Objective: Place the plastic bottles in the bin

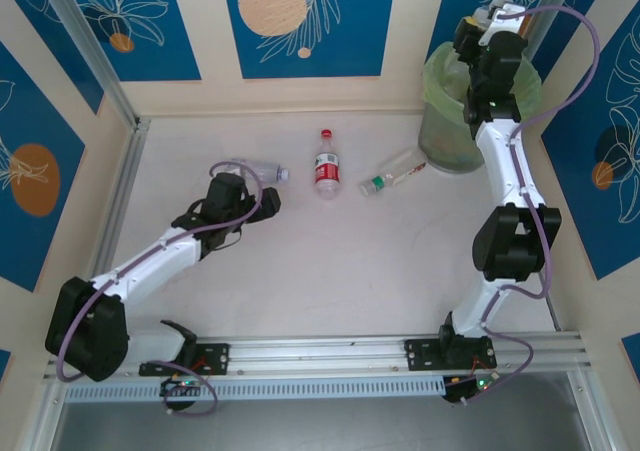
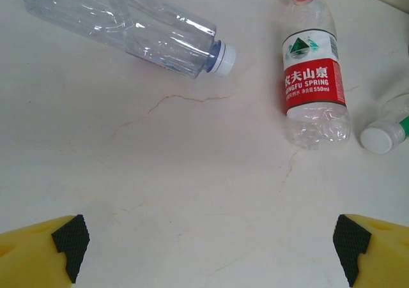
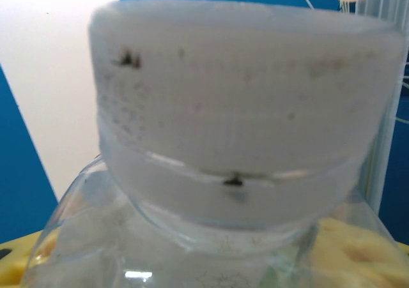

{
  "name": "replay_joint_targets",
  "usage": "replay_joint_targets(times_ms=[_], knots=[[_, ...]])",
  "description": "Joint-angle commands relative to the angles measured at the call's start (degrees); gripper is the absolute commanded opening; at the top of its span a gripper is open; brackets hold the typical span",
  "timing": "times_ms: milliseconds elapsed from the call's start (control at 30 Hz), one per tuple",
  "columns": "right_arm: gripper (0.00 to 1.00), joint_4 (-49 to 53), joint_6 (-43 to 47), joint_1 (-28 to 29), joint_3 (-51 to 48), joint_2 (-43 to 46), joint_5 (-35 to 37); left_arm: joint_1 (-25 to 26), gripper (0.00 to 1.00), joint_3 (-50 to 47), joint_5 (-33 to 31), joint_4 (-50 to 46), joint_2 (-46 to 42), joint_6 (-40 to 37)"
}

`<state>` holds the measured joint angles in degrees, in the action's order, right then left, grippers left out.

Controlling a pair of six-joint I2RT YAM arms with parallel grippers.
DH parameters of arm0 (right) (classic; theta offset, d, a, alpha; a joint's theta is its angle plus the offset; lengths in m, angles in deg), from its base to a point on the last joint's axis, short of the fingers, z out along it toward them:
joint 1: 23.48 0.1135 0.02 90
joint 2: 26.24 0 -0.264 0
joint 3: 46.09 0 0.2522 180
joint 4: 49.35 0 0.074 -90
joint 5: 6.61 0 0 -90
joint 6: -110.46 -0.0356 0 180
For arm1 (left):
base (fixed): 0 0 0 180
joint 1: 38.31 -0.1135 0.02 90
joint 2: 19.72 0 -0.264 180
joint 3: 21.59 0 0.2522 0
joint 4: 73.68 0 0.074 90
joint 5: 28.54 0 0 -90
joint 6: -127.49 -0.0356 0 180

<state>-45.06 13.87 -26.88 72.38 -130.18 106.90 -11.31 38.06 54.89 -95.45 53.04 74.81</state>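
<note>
From above, the right gripper [image 1: 488, 21] hangs over the bin [image 1: 440, 136] at the far right. Three plastic bottles lie in a row on the pale table [image 1: 300, 271]: an unlabelled bottle [image 1: 255, 171], a red-labelled bottle [image 1: 326, 168] and a green-collared bottle [image 1: 392, 176]. The left gripper [image 1: 266, 203] sits just beside the unlabelled one. Blue leaf-patterned panels [image 1: 305, 21] wall the space.

The left wrist shows its fingers [image 2: 64, 246] spread wide over bare, faintly veined surface, with the bottles beyond and untouched.

At the right wrist, a white-capped bottle [image 3: 243, 109] (cap speckled with dirt) sits clenched between yellow pads [image 3: 364, 253].
</note>
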Motion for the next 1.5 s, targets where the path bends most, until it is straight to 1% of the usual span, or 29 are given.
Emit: replay_joint_targets(times_ms=[0,33,100,167,267,400,500,567,733,800,833,900,967,1033,1333,1467], knots=[[0.49,-3.3,5.4,0.0,2.4,-0.7,5.9,-0.6,1.0,-1.0,-1.0,-0.5,-1.4,-0.2],[0.49,-3.8,8.2,0.2,2.1,-0.7,6.1,-0.6,1.0,-1.1,-1.0,-0.6,-1.5,-0.2],[0.49,-6.4,14.8,1.6,1.6,-1.4,10.0,-0.5,1.0,-1.2,-1.0,-0.7,-1.7,-0.1],[0.49,-6.9,20.2,2.2,1.9,-2.2,11.0,-0.5,1.0,-1.4,-1.2,-0.8,-2.0,-0.1],[0.5,-4.8,26.9,3.4,2.4,-2.8,12.1,-0.5,1.0,-1.6,-1.3,-0.7,-2.2,-0.1],[0.51,-7.4,37.1,5.0,-0.3,-2.8,13.8,-0.5,1.0,-2.1,-1.4,-0.1,-2.2,0.2],[0.53,-8.1,43.6,5.5,-0.6,-3.7,16.2,-0.5,1.0,-2.5,-1.5,0.0,-2.2,0.1],[0.56,-8.3,46.0,5.7,-0.9,-3.8,17.5,-0.5,1.0,-2.6,-1.7,-0.2,-2.2,0.1],[0.63,-4.5,46.2,6.3,-0.6,-3.1,19.5,-0.6,1.0,-2.7,-2.3,-0.4,-2.3,-0.2],[0.72,-3.6,46.4,6.6,-0.5,-3.1,20.9,-0.6,1.0,-2.6,-2.4,-0.4,-2.4,-0.2],[0.74,-3.0,46.8,6.7,-0.4,-3.2,21.1,-0.6,1.0,-2.7,-2.4,-0.4,-2.3,-0.2],[0.83,-2.6,47.8,6.8,0.3,-3.8,22.3,-0.5,1.0,-2.6,-2.5,-0.3,-2.3,-0.4],[0.87,-1.6,48.5,6.9,1.4,-4.5,22.8,-0.6,1.0,-2.6,-2.4,-0.3,-2.3,-0.5],[0.92,-1.7,48.7,7.0,1.6,-4.7,22.9,-0.6,1.0,-2.6,-2.4,-0.3,-2.3,-0.5],[0.94,2.6,45.6,6.8,4.1,-5.0,21.5,-0.5,1.0,-2.2,-2.4,-0.5,-2.3,-0.8],[1.0,5.2,43.9,7.0,5.3,-4.8,20.9,-0.6,1.0,-1.9,-2.2,-0.8,-2.1,-0.9]])
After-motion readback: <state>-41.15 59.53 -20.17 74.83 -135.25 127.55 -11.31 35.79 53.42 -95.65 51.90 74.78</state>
